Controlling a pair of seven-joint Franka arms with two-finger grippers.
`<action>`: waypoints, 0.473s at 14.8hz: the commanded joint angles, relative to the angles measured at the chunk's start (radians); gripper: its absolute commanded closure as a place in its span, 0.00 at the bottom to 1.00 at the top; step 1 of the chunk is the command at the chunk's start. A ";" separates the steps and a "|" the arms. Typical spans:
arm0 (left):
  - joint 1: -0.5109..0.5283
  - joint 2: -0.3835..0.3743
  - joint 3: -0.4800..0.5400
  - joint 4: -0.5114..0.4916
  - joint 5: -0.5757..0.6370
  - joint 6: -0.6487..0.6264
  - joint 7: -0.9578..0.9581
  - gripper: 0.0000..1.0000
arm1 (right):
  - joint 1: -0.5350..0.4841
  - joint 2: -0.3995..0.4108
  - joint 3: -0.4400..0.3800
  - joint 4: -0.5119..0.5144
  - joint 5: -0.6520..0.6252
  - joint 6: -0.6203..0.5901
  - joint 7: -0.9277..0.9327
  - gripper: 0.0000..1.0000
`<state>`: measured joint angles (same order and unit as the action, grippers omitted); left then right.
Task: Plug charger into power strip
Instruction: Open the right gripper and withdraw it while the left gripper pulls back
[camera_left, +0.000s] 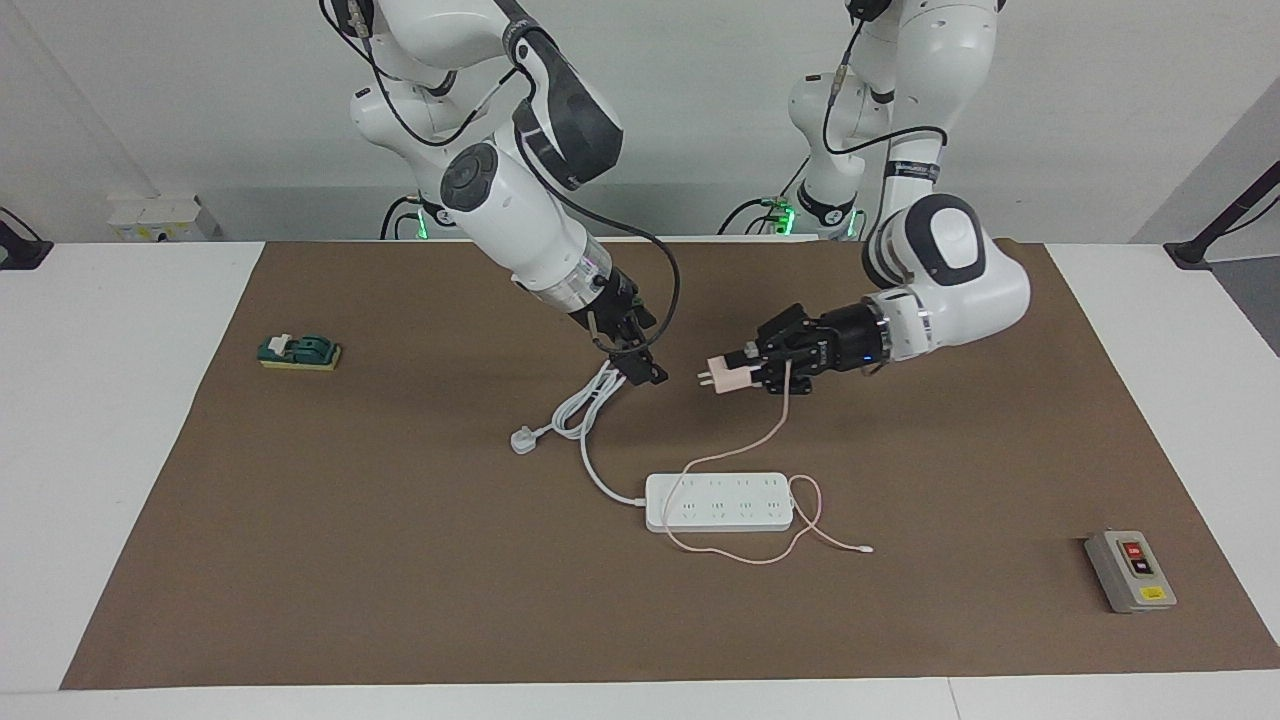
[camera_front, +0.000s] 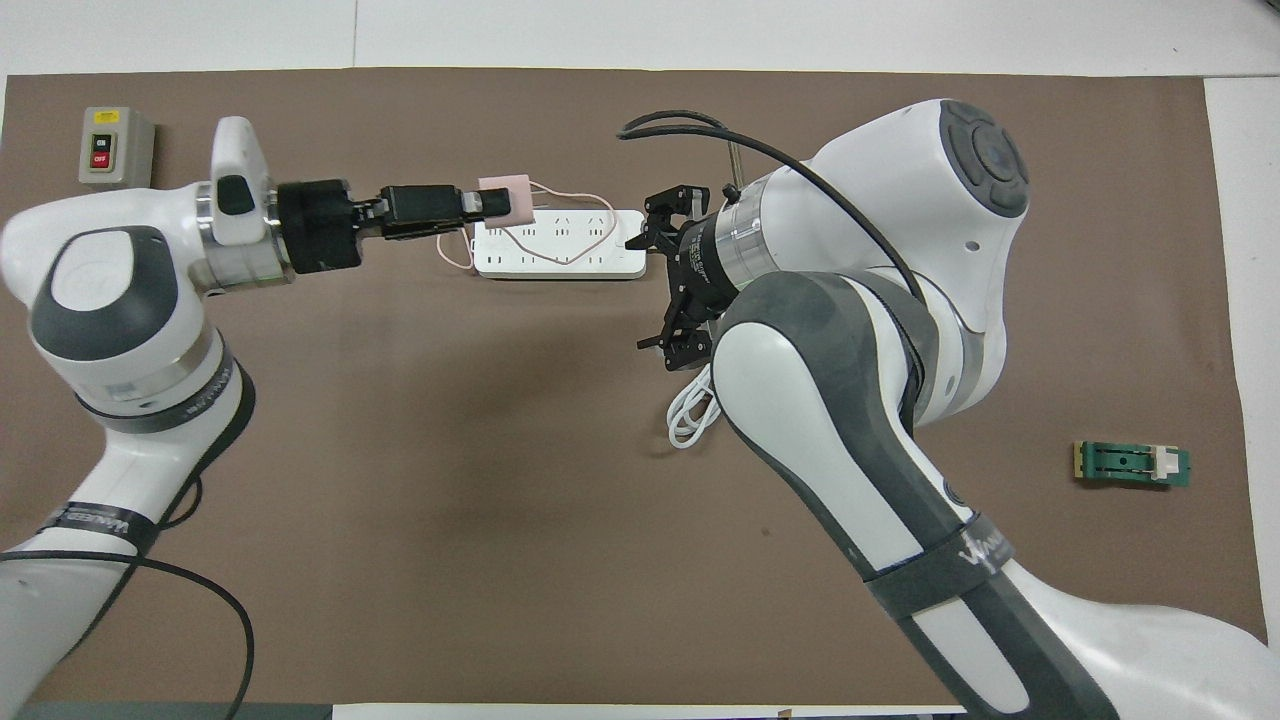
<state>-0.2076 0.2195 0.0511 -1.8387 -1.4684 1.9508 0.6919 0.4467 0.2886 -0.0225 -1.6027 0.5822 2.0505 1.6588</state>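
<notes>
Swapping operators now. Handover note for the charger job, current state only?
Left hand: shut on the charger, held in the air over the mat, prongs pointing toward the right arm's end of the table.
Right hand: open, holding nothing, over the coiled white cord.
Power strip: flat on the mat, sockets up, nothing plugged in. The charger's pink cable hangs down and loops across and around the strip.
Done: charger picked up, in the left hand alone.
Left: turn the prongs down, line up over a socket, push in, release.
</notes>
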 joint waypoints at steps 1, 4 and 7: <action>0.026 0.038 -0.002 0.080 0.190 0.048 -0.015 0.99 | -0.043 -0.026 0.004 0.003 -0.065 -0.021 0.019 0.00; 0.056 0.107 -0.002 0.212 0.535 0.077 -0.012 0.98 | -0.121 -0.028 0.006 0.047 -0.093 -0.102 -0.039 0.00; 0.054 0.158 -0.002 0.312 0.814 0.092 0.020 0.96 | -0.206 -0.028 0.004 0.082 -0.097 -0.197 -0.192 0.00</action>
<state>-0.1538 0.3153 0.0535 -1.6274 -0.7956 2.0285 0.6906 0.2920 0.2603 -0.0267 -1.5508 0.5086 1.9125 1.5498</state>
